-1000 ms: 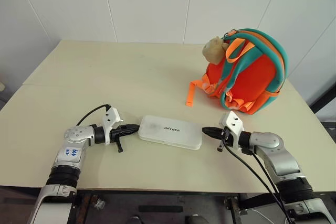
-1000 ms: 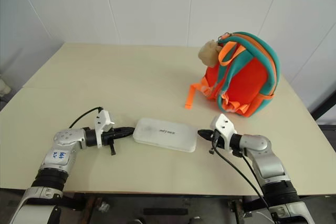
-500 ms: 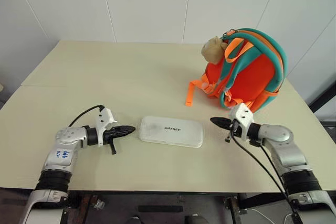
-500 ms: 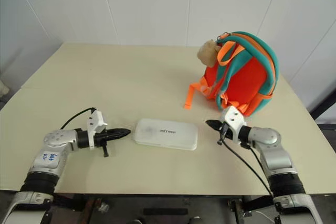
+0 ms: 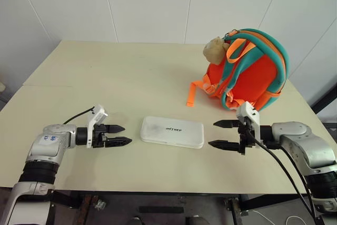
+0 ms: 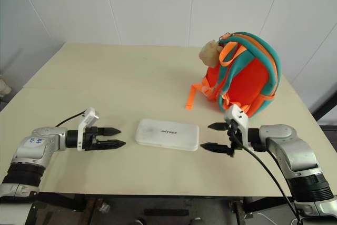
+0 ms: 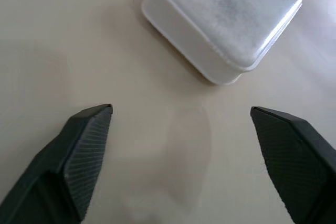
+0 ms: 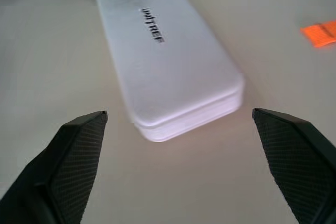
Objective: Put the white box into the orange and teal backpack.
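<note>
White box (image 5: 171, 131) lies flat on the beige table (image 5: 121, 82), a touch toward six o'clock from the tabletop's middle, its small dark lettering facing up. Nothing touches it. Over at its nine o'clock end sits the left gripper (image 5: 119, 135), fingers spread wide, tips aimed at the box's short edge and stopped just short of it with a strip of bare table between. The left wrist view gives the same story: two ribbed black fingers (image 7: 79, 150) far apart, the rounded corner of the box lying beyond the gap and clear of both. At the three o'clock end, the right gripper (image 5: 221, 134) mirrors it, fingers splayed open, tips pointing at the other short edge, near but apart. From the right wrist view the box runs lengthwise away between the parted fingers, lettering readable along its top.

Up toward two o'clock on the table stands the orange and teal backpack (image 5: 247, 72), upright, straps facing the robot, well apart from the box. A beige plush charm (image 5: 214, 50) hangs at its upper side near the top handle. One orange webbing strap (image 5: 192, 94) trails off the pack's base onto the tabletop toward the box, ending short of it.
</note>
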Action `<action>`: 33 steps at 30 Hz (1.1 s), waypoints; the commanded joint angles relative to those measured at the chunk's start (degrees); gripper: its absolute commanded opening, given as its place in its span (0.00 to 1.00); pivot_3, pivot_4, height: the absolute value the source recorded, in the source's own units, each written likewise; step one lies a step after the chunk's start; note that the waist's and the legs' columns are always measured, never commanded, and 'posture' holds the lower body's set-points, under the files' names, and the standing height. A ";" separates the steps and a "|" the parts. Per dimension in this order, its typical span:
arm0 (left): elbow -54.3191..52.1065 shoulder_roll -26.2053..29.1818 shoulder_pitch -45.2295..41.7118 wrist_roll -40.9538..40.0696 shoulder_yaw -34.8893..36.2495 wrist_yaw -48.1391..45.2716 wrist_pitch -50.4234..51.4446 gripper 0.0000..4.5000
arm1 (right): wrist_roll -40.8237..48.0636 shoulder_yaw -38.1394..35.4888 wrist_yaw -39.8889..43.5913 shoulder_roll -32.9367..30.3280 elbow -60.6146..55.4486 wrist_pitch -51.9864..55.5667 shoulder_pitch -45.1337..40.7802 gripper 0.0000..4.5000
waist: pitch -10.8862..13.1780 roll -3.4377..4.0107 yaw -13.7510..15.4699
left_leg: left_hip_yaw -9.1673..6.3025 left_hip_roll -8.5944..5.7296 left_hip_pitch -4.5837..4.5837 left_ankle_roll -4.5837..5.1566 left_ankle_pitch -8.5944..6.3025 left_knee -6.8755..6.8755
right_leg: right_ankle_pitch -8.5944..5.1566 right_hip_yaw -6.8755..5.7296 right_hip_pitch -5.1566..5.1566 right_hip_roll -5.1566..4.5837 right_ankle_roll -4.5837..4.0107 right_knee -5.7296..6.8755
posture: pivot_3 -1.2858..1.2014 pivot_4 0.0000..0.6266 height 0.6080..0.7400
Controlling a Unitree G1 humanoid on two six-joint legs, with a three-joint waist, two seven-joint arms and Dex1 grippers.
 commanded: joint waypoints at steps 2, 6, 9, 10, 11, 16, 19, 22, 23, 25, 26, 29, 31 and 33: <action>5.28 -1.13 -6.06 -0.61 -1.52 -1.38 5.41 1.00 | 0.54 0.78 -0.31 0.97 -0.55 1.09 -1.58 1.00 | 0.00 -0.01 0.05 | 0.00 -0.01 -0.02 0.00 0.00 0.02 | 0.00 0.00 -0.01 0.00 0.00 -0.01 | 0.52 0.24 1.00; 11.13 -2.69 -11.41 -0.54 -2.61 -0.90 10.88 1.00 | -2.28 2.85 -0.65 1.49 2.75 -0.76 -2.52 1.00 | 0.00 -0.01 0.01 | 0.00 -0.01 -0.07 0.02 -0.02 0.01 | 0.00 -0.01 -0.05 0.00 0.01 -0.06 | 0.52 0.24 1.00; 12.52 -3.53 -13.57 -2.05 -3.36 -2.68 17.41 1.00 | -3.65 3.73 -0.60 1.90 4.09 -1.69 -2.96 1.00 | 0.00 -0.01 -0.12 | 0.00 0.00 -0.16 0.03 -0.02 0.00 | -0.03 -0.01 -0.14 0.00 0.05 -0.04 | 0.52 0.24 1.00; 12.84 -3.72 -14.25 -2.40 -3.80 -2.85 20.41 1.00 | -3.76 3.85 -0.68 2.19 4.37 -1.65 -3.14 1.00 | 0.00 -0.01 -0.16 | 0.00 0.00 -0.22 0.03 -0.02 0.00 | -0.03 0.00 -0.21 0.00 0.05 -0.03 | 0.52 0.24 1.00; 13.26 -3.92 -14.91 -2.94 -3.95 -2.89 23.61 1.00 | -3.67 3.96 -0.51 2.41 4.40 -1.48 -3.23 1.00 | 0.00 -0.01 -0.17 | 0.00 0.00 -0.30 0.03 -0.02 0.00 | -0.03 0.00 -0.31 0.00 0.05 0.02 | 0.52 0.24 1.00; 14.88 -5.68 -16.51 -4.35 -3.70 -1.91 30.35 1.00 | -4.42 4.68 -0.57 4.07 4.58 -2.11 -3.62 1.00 | 0.00 -0.01 -0.14 | -0.05 -0.01 -0.73 -0.02 0.01 0.20 | -0.05 -0.01 -0.74 0.00 0.08 0.33 | 0.52 0.24 1.00; 14.45 -7.29 -17.15 -6.27 -3.27 -2.27 34.23 1.00 | -4.24 4.75 -0.49 5.97 4.28 -3.85 -3.37 1.00 | 0.00 -0.01 -0.06 | -0.07 -0.01 -0.72 -0.04 0.02 0.26 | -0.05 -0.03 -0.72 0.00 0.08 0.38 | 0.52 0.24 1.00; 13.00 -7.82 -16.78 -7.00 -4.39 -2.43 36.20 1.00 | -4.99 5.13 -0.58 7.18 4.37 -5.72 -2.91 1.00 | 0.00 -0.01 -0.03 | -0.08 -0.02 -0.73 -0.05 0.03 0.30 | -0.05 -0.03 -0.72 0.01 0.08 0.42 | 0.52 0.24 1.00; 12.90 -8.29 -16.84 -7.45 -4.27 -2.05 37.37 1.00 | -4.86 5.07 -0.70 7.86 4.49 -6.14 -2.88 1.00 | 0.00 -0.01 -0.03 | -0.09 -0.02 -0.73 -0.05 0.03 0.30 | -0.05 -0.03 -0.72 0.00 0.08 0.42 | 0.52 0.24 1.00; 12.76 -9.29 -16.87 -8.30 -3.91 -1.52 38.95 1.00 | -4.08 4.68 -0.82 9.50 4.53 -7.19 -3.05 1.00 | 0.00 -0.01 -0.06 | -0.09 -0.02 -0.72 -0.05 0.03 0.30 | -0.05 -0.04 -0.72 0.00 0.08 0.42 | 0.52 0.24 1.00; 12.89 -9.90 -16.90 -8.56 -3.73 -1.10 39.41 1.00 | -3.97 4.56 -0.96 10.38 4.65 -8.04 -3.32 1.00 | 0.00 -0.01 -0.04 | -0.09 -0.02 -0.72 -0.05 0.03 0.30 | -0.05 -0.04 -0.71 0.01 0.08 0.42 | 0.52 0.24 1.00; 13.33 -11.05 -16.77 -8.87 -3.29 0.31 39.97 1.00 | -4.36 4.51 -0.98 11.75 4.70 -10.12 -3.46 1.00 | 0.00 -0.01 0.00 | -0.10 -0.02 -0.72 -0.07 0.04 0.33 | -0.05 -0.04 -0.70 0.00 0.08 0.44 | 0.52 0.24 1.00; 14.01 -11.63 -16.74 -8.85 -3.03 1.04 40.03 1.00 | -4.70 4.79 -0.55 11.89 4.60 -11.17 -3.20 1.00 | 0.00 0.00 0.05 | -0.10 -0.02 -0.72 -0.07 0.04 0.34 | -0.05 -0.04 -0.70 0.00 0.08 0.44 | 0.52 0.24 1.00; 14.70 -11.77 -16.59 -8.69 -3.49 1.01 39.98 1.00 | -5.67 5.29 -0.07 11.35 4.78 -12.39 -2.50 1.00 | 0.00 0.00 0.09 | -0.11 -0.02 -0.70 -0.07 0.04 0.35 | -0.05 -0.05 -0.69 0.00 0.08 0.47 | 0.52 0.24 1.00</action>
